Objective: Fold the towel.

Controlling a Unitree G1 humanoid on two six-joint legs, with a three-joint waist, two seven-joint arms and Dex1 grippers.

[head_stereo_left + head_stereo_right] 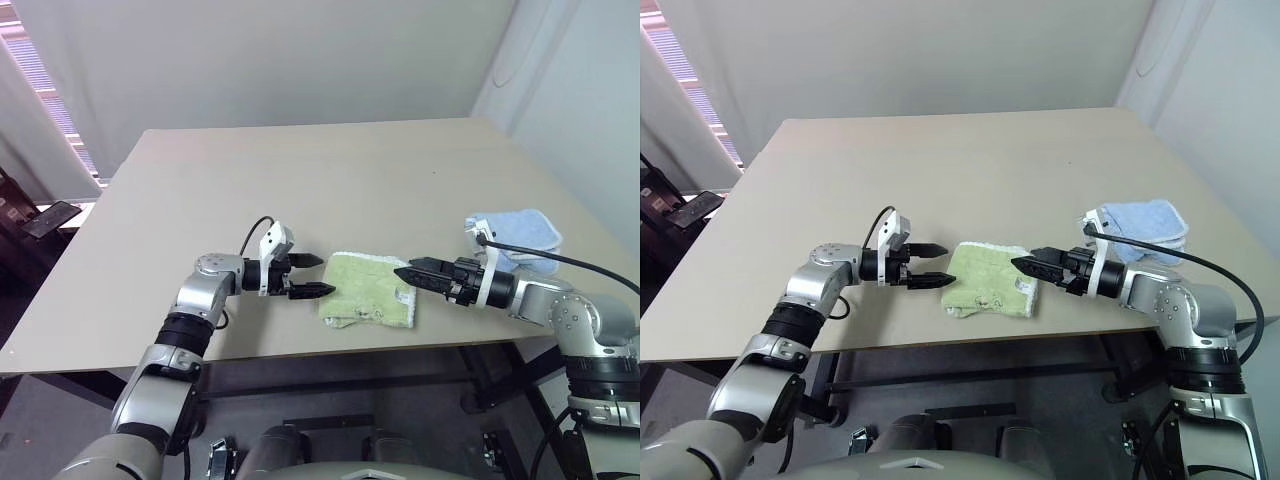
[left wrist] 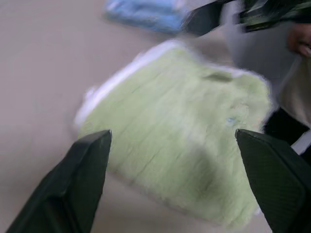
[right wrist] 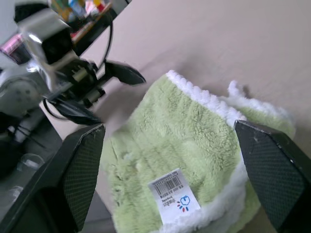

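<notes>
towel (image 1: pixel 367 290): folded compact, probably finished | left gripper (image 1: pixel 313 276): spread, empty | right gripper (image 1: pixel 405 271): spread, empty | left: tidy ragged near edge

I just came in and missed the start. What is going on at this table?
A two-armed robot is working on a light green towel, which lies folded in a small bundle near the front edge of the table. The left pincer and the right pincer sit on either side of it, both open and holding nothing. A tag shows on the towel's top. A light blue cloth lies apart, off to the robot's right.
</notes>
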